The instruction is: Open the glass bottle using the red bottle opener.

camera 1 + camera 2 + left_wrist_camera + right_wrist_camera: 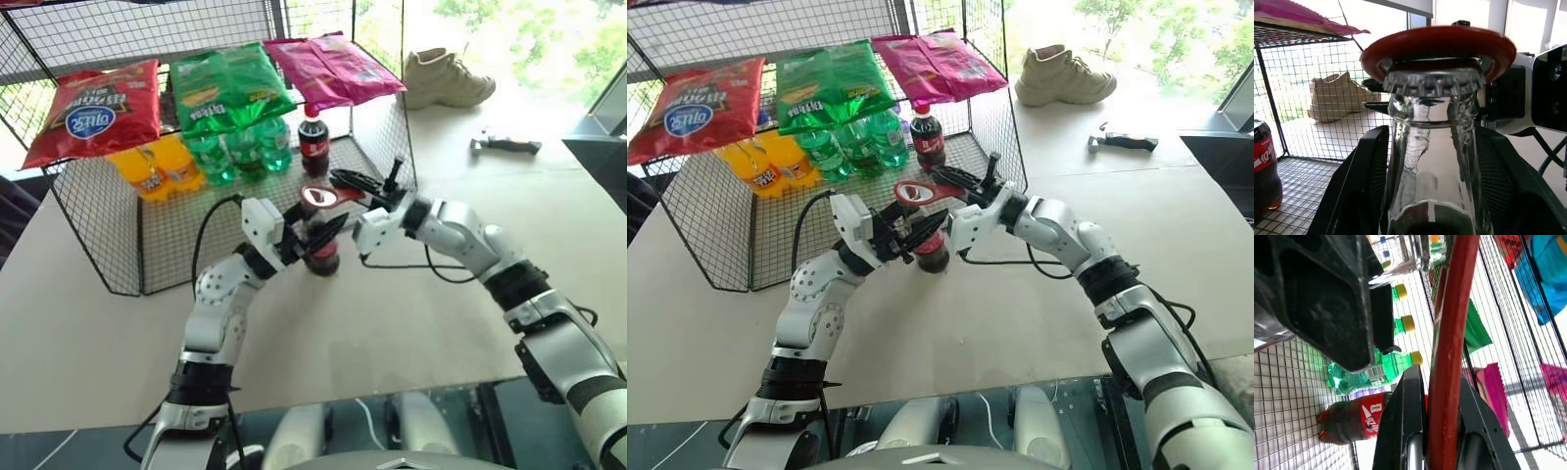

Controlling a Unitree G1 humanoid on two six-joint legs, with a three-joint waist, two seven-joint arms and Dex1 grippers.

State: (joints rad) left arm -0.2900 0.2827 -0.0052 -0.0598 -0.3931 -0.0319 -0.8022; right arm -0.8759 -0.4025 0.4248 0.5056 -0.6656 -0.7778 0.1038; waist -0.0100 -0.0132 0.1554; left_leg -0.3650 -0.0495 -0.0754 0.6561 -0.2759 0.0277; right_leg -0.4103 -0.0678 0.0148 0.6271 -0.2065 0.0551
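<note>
Before the wire rack (108,225), the glass bottle (322,250) is clamped upright on the table (88,333) by the left gripper (315,233). The red bottle opener (321,197), pinched in the right gripper (364,193), is seated over the crown cap (1433,82). Glass is judged rigid, slippery, breakable; the body grip is best kept.

Both arms are built of silver-grey metallic segments with rounded joint housings; the left arm (220,304) shows small dark screw holes at its elbow; the right arm (470,245) carries black bands between forearm sections; black cables loop beside each wrist; white blocks precede the black fingers.
</note>
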